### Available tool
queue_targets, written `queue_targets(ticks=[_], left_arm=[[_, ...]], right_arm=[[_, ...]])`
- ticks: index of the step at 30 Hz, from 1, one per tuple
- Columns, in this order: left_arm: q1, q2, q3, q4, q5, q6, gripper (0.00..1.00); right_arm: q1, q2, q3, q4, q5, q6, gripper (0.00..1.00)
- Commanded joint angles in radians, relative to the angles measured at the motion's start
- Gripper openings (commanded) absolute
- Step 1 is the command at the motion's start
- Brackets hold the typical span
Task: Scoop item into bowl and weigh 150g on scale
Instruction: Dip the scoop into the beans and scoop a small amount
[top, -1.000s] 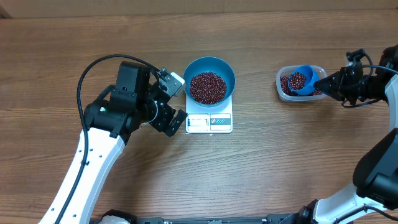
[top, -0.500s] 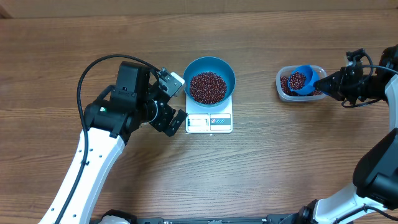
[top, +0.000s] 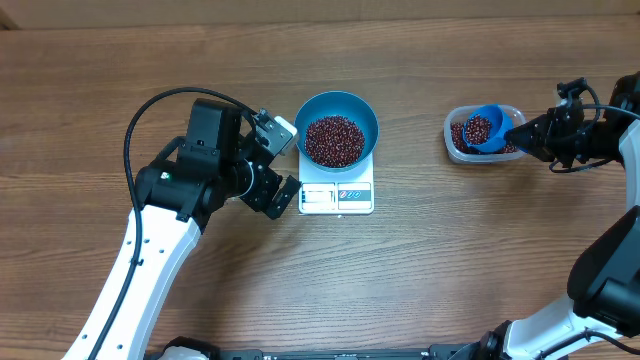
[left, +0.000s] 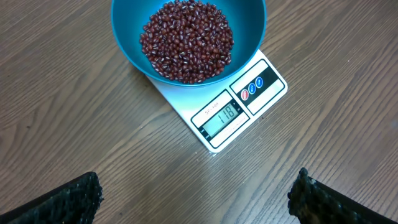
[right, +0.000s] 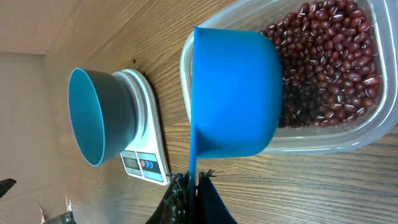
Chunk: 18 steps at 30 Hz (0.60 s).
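Beans (top: 334, 140) sat in the bowl (top: 369, 113) on the scale (top: 337, 198); left gripper (top: 289, 163) stood released, right gripper (top: 520, 133) clenched the scoop (top: 487, 127).

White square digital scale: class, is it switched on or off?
On. The white square digital scale shows dark digits on its display.

Four things and my own two pincers.
One large round glossy blue bowl (top: 338, 102), one small white square digital scale (top: 337, 198), one clear rectangular plastic tub (top: 452, 148), one small blue plastic scoop (right: 236, 93); my left pincer (top: 290, 162) and right pincer (top: 522, 135) make two; small dark red-brown beans (top: 334, 140) (far too many to count) in three lots.
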<state>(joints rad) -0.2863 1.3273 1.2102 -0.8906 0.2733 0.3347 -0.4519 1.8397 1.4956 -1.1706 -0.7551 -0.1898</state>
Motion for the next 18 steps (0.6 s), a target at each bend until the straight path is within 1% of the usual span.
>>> queue_targets(ticks=[1,18], left_arm=[[-0.002,0.008,-0.004,0.002,0.015,-0.018,1.00],[-0.002,0.008,-0.004,0.002,0.014,-0.018,1.00]], right_arm=[[-0.004,0.003,-0.003,0.001,-0.032,-0.021,0.04],[-0.004,0.003,-0.003,0.001,-0.041,-0.022,0.04]])
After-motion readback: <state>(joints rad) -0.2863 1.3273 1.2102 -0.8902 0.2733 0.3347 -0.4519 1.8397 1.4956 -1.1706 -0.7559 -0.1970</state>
